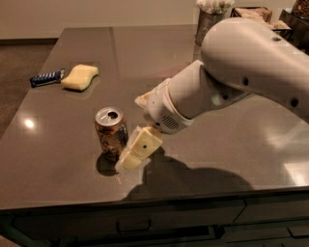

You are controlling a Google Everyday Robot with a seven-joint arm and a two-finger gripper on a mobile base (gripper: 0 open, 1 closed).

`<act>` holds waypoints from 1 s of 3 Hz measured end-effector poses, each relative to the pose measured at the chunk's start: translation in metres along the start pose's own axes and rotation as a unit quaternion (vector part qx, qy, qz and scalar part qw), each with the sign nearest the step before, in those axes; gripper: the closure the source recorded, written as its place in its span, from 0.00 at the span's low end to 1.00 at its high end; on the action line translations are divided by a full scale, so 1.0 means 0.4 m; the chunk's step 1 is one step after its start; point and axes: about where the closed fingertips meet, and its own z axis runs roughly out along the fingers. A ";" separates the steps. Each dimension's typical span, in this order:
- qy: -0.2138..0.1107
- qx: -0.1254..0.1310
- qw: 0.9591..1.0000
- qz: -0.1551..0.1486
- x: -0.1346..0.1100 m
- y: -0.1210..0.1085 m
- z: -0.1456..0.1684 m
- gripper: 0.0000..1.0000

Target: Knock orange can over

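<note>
The orange can stands upright on the dark grey table, near its front left. It has an orange-brown patterned body and a silver top with an open tab hole. My gripper comes in from the right on a large white arm. Its cream finger lies right beside the can's right side, touching or almost touching it.
A yellow sponge and a blue snack bar lie at the back left. A grey metal cup and boxes stand at the far back right. The table's front edge runs just below the can.
</note>
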 end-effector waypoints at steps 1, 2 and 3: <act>-0.028 -0.011 0.999 0.009 -0.049 -0.009 0.043 0.00; -0.045 -0.019 0.999 0.012 -0.087 -0.006 0.073 0.00; -0.057 -0.026 0.998 0.017 -0.111 -0.007 0.086 0.16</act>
